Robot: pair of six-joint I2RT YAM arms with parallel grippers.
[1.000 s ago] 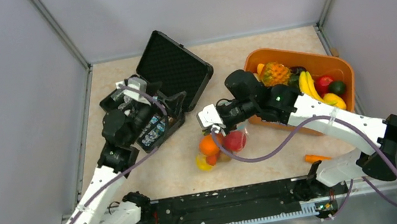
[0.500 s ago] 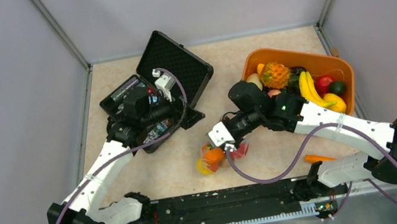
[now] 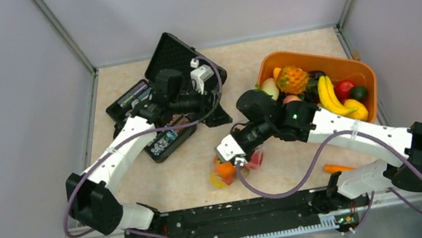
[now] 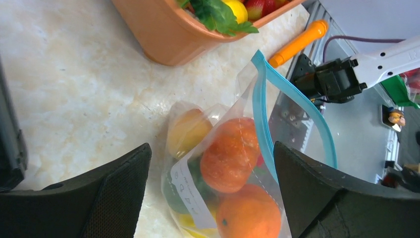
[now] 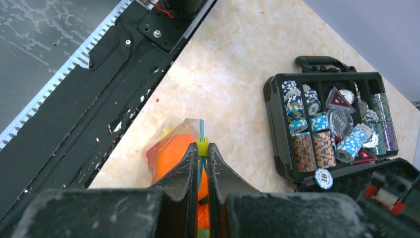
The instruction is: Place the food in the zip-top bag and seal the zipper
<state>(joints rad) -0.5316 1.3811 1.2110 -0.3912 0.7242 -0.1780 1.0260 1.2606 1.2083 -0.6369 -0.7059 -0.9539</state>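
Left hand [image 4: 212, 148], spread apart, had swung toward 3 o'clock; right hand [image 5: 200, 146], clamped on the zipper [image 5: 201, 130], shifted toward 6 o'clock.

Glossy clear plastic zip-top bag [image 4: 224, 174]

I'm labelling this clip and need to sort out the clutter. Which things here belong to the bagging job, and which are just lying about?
In the job:
- bag
- zipper
- food inside the bag
- right gripper, shut on the zipper

Lying about:
- basket
- black case with chips
- orange stick
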